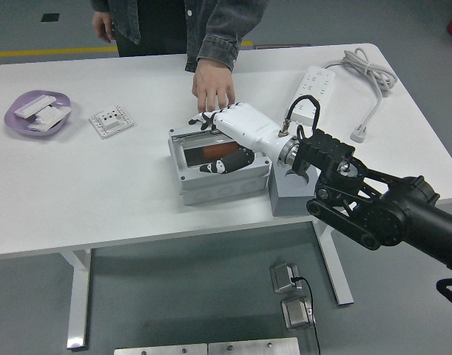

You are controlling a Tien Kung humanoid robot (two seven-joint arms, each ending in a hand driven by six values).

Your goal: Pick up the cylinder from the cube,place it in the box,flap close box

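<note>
The right hand (224,133) lies flat over the grey box (218,171) at the centre of the frame, its white back turned up and its dark fingers (214,166) spread loosely at the clear lid (214,151), gripping nothing. The lid still stands partly open, so the push that remains runs toward the bottom of the frame and down, with the hinge side toward the top of the frame. Through the open top the orange-red cylinder (214,152) shows inside the box, long axis running left to right, directly under the palm. The grey cube (292,194) just right of the box stands bare. A person's hand (212,87) rests on the table just above the box, near the robot's fingertips. No left arm appears.
</note>
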